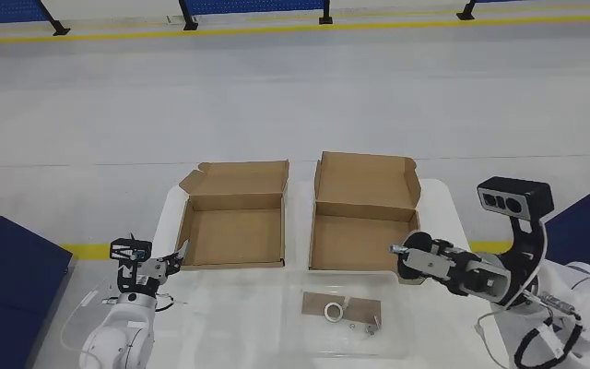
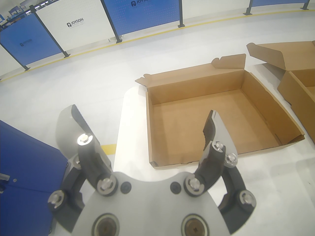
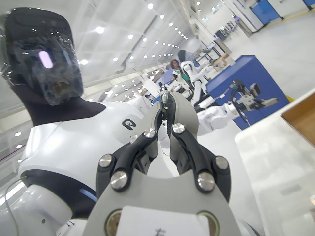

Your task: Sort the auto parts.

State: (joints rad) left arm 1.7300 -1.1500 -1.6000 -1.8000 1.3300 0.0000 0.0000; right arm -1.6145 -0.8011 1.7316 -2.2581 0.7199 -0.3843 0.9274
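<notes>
You've got 1 white table (image 1: 230, 314) with rounded corners, and 3 things sit straight on it. Toward the far edge, 2 open brown cardboard boxes stand side by side, close together with a thin strip of tabletop between them: the left box (image 1: 235, 235) and the right box (image 1: 359, 242). Both have their lids flipped up and back on the far side, little corner flaps sticking out. Nearer to you, just in front of the right box, there's 1 shallow clear plastic tray (image 1: 304, 337). Its far rim runs right up by that box's front wall; can't tell if they actually touch.
</notes>
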